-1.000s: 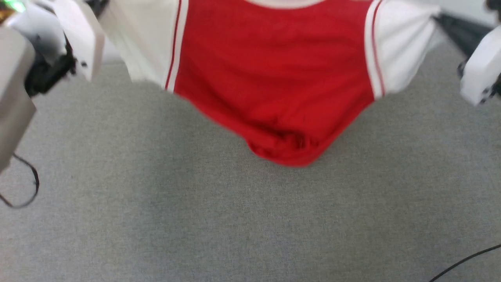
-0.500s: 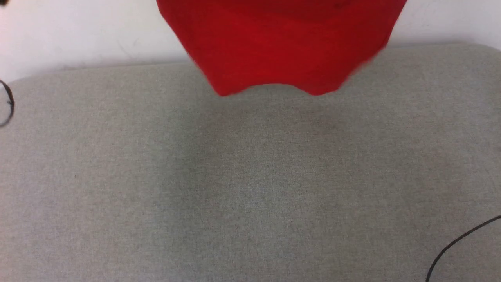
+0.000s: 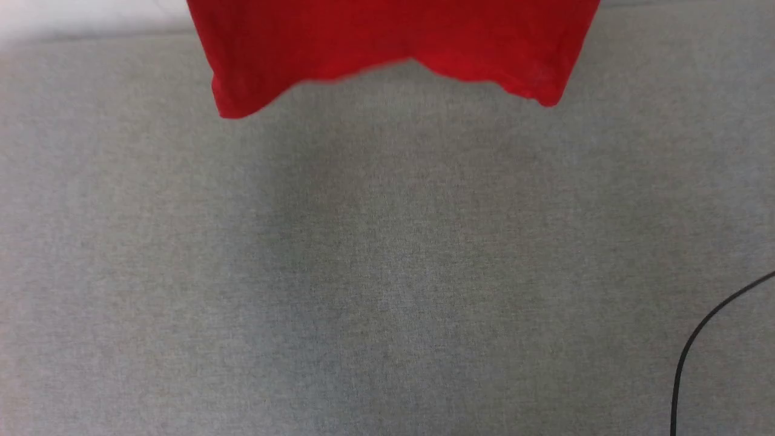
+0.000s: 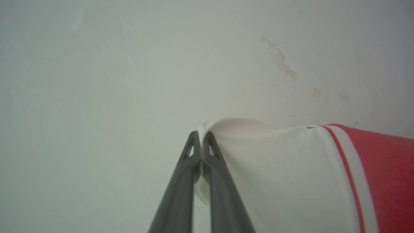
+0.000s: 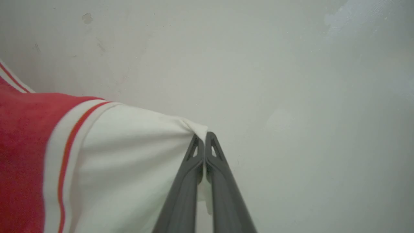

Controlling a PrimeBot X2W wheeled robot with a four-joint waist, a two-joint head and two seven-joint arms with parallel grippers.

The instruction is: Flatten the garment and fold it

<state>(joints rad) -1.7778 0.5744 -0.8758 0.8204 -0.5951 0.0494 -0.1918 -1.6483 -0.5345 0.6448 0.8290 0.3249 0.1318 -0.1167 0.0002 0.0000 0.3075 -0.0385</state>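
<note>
Grey woven fabric covers the counter (image 3: pixel 387 272), over which the garment (image 3: pixel 393 42) is hung by its white sleeves, one clenched in the left tool (image 4: pixel 201 134), one in the right tool (image 5: pixel 204 136). Only thin edges are gripped, so slippage is possible, and the hem may land bunched. A scuffed pale wall (image 4: pixel 129 64) is behind; a black cable (image 3: pixel 696 339) lies at the right.

A grey woven-fabric surface (image 3: pixel 387 272) spans the head view. At four o'clock a thin black cable (image 3: pixel 696 336) curves over it; whether the cable touches it is unclear.
</note>
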